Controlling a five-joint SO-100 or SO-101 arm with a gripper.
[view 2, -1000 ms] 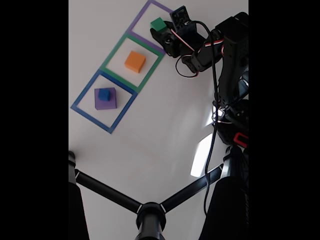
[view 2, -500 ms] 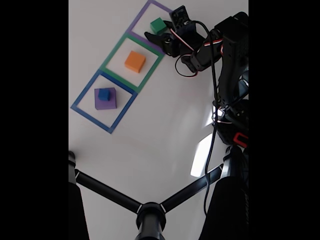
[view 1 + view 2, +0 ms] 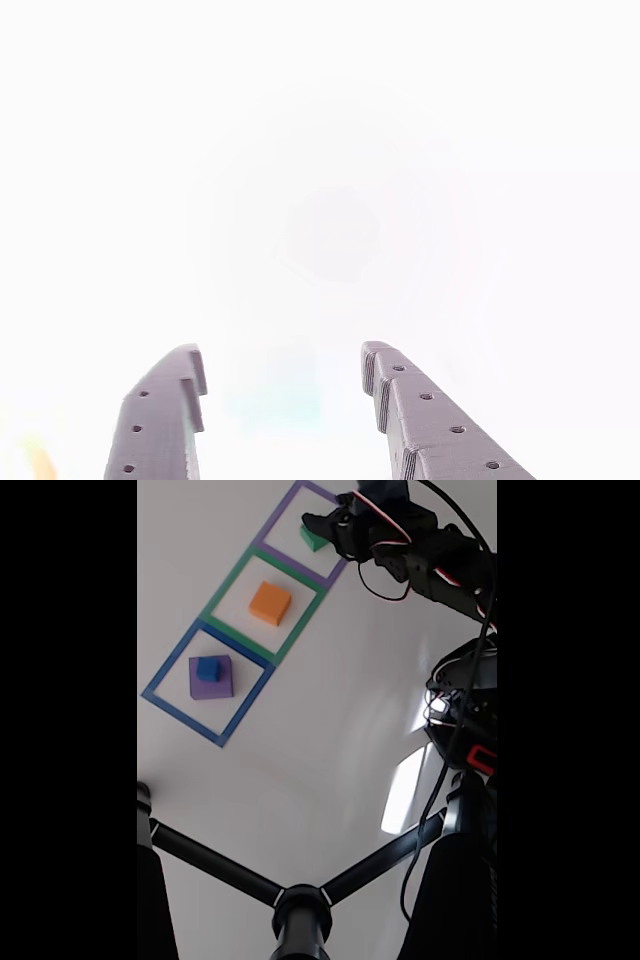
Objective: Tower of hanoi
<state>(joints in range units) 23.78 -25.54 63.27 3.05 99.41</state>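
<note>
White desk [image 3: 330,730], three taped squares in a diagonal row, running from near the left edge toward the far right corner in the fixed view.

Near square, blue tape [image 3: 207,683]: purple block [image 3: 211,679] flat, small blue cube [image 3: 207,668] stacked on it, both sitting slightly rotated against the tape lines.

Middle square, green tape [image 3: 265,604]: orange block [image 3: 270,602] alone, flat, roughly centred.

Far square, purple tape [image 3: 310,532]: green cube [image 3: 314,538] partly covered by the gripper [image 3: 318,528], which is right over it. The other view is badly overexposed; the gripper [image 3: 283,375] has its fingers [image 3: 165,415] spread with a clear gap between them, and a faint greenish patch sits low in that gap. Looks like nothing is clamped yet, cube seems to rest on the desk. From the fixed view alone I can't tell finger spacing.

Risks:
- Washed-out close camera gives almost no contrast on the cube, so alignment is poor; a finger could land on top of the cube or shove it out of the square.
- Cube is small, off-centre closure could twist or pop it out.
- Cable loop near the wrist [image 3: 385,585] hangs close to the work area, could snag on a swing toward the other squares.

Orientation: the green piece reads as a cube, no real long axis. Its edges look turned relative to the purple tape, but too much is hidden to say which way.
</note>
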